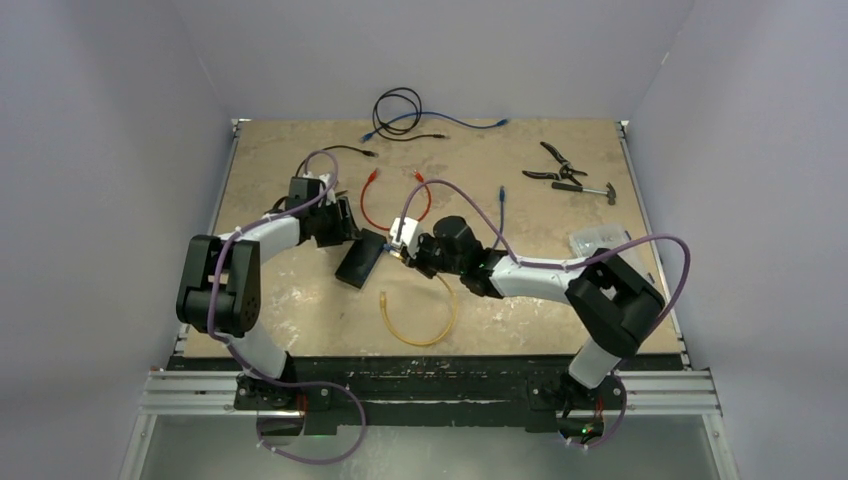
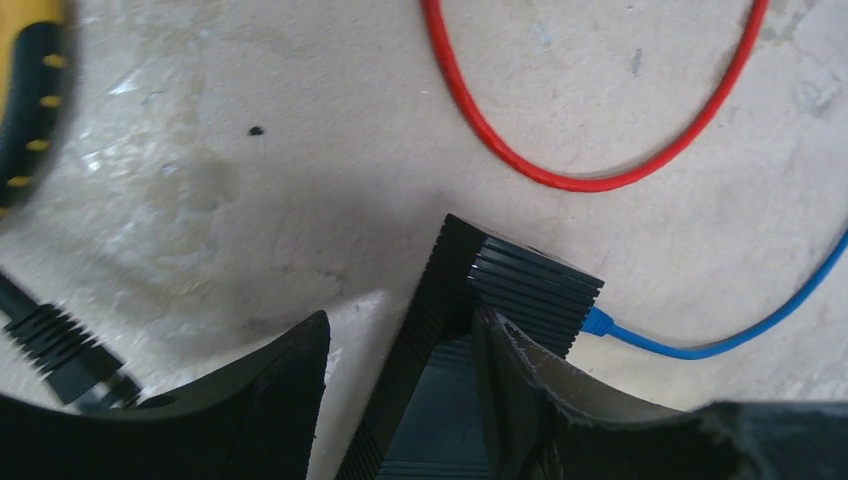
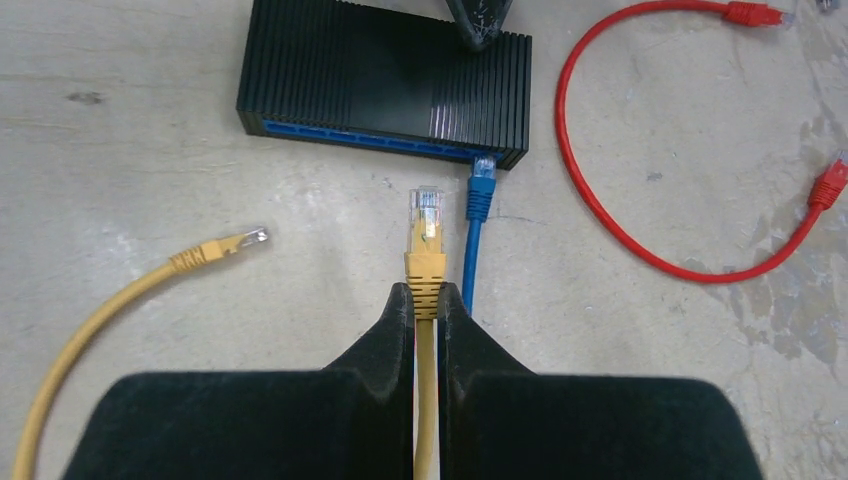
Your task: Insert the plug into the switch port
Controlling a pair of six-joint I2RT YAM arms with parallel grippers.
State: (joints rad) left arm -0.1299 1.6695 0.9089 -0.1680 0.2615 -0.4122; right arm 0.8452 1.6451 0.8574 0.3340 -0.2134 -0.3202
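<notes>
The switch (image 3: 380, 80) is a flat black ribbed box with a blue port face turned toward my right gripper; it also shows in the top view (image 1: 358, 263) and the left wrist view (image 2: 520, 290). A blue plug (image 3: 482, 190) sits in its rightmost port. My right gripper (image 3: 426, 295) is shut on the yellow plug (image 3: 425, 235), whose tip points at the port face a short gap away, just left of the blue plug. My left gripper (image 2: 400, 400) is open over the switch's far corner. One finger (image 2: 540, 390) rests on the switch's top; the other (image 2: 270, 400) stands clear beside it.
The yellow cable (image 1: 415, 325) loops toward the near edge, its free end (image 3: 215, 250) lying left of my right gripper. A red cable (image 3: 640, 240) curves to the right of the switch. Pliers (image 1: 552, 165), a hammer (image 1: 590, 188) and a plastic bag (image 1: 600, 240) lie at the right. Coiled cables (image 1: 410, 110) lie at the back.
</notes>
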